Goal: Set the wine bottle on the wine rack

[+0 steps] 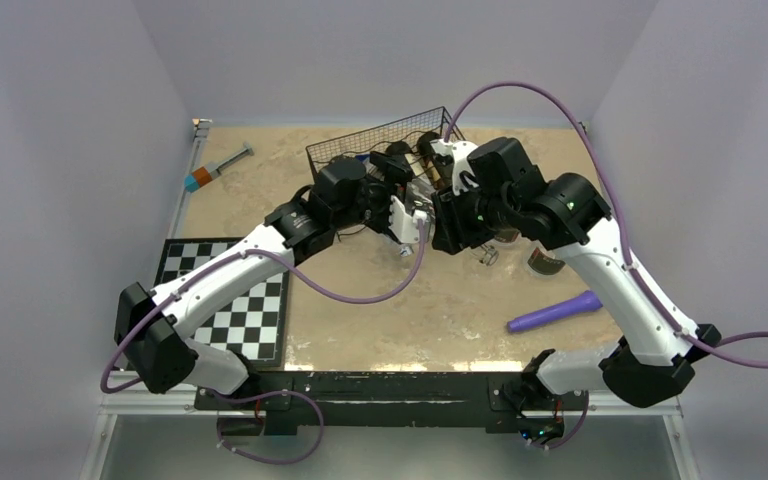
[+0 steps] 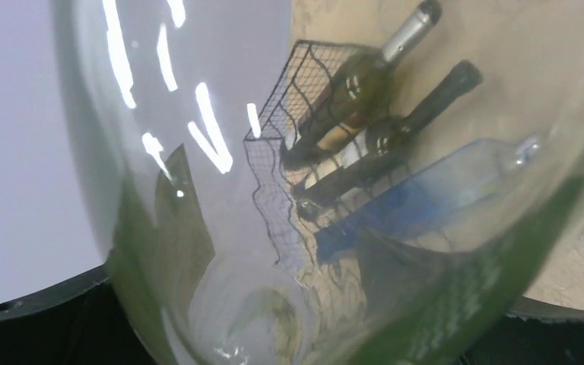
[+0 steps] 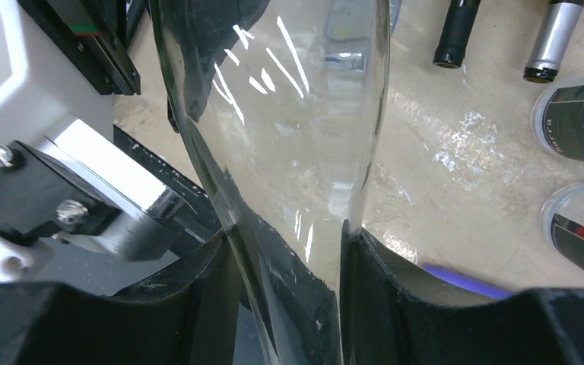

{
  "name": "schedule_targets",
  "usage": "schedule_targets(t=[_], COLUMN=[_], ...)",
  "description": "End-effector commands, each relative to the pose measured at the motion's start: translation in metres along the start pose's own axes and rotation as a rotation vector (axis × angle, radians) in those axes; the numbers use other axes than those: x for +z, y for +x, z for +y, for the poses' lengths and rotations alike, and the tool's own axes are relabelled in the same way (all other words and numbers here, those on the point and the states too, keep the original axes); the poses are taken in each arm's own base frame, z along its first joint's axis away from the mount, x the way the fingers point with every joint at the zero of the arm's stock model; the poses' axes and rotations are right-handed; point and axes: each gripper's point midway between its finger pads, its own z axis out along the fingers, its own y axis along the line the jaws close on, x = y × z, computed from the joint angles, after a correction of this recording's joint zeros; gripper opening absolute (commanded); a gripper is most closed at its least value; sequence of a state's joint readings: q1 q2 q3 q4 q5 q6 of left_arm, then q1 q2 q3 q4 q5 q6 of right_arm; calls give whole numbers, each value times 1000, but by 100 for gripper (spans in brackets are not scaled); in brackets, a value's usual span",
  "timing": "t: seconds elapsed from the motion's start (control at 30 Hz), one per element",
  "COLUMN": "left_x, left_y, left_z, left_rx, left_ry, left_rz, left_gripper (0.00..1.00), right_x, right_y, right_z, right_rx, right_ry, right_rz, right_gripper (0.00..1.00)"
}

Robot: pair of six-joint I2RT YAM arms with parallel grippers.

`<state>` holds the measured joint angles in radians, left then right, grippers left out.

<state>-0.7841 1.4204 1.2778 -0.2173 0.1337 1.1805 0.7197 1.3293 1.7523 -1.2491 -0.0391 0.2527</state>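
Wine bottle (image 3: 296, 152) is up off the tabletop (image 1: 440, 310) and carried between my two arms, just in front of the wine rack (image 1: 380, 140), not on it yet. It's clear glass, and my right pincer (image 3: 289, 258) is closed on the slim part, a black finger pressed to each side. That end gives a sure grip where the wide body would not. My left pincer (image 2: 304, 334) is spread wide with the fat body filling its camera; whether those fingers press the glass or only bracket it, I can't tell. My guess is that it's there to steady the heavy end. Through the glass I see the rack's open front with two dark bottles (image 2: 418, 114) and a blue bottle (image 2: 441, 190) lying side by side, necks poking out, so I judge there's room for one more. Both arms reach far forward and bend inward, wrists almost meeting at the middle of the tabletop, the left coming from the chessboard (image 1: 225, 300) side, the right arching over from its corner.
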Motion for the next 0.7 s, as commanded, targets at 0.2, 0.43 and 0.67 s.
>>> schedule_targets(t=[0.2, 0.43, 0.67], left_x=[-43, -44, -39], left_y=[-27, -24, -14], left_z=[37, 19, 26], left_rx=[-111, -36, 47], left_ry=[-199, -160, -234], left_rz=[-139, -138, -96], left_gripper=[99, 99, 99], right_x=[-30, -38, -48], right_y=[-77, -82, -83], right_z=[4, 5, 13], right_rx=[36, 38, 29], right_ry=[10, 3, -32], right_rz=[-354, -384, -384], right_gripper=[0, 0, 0])
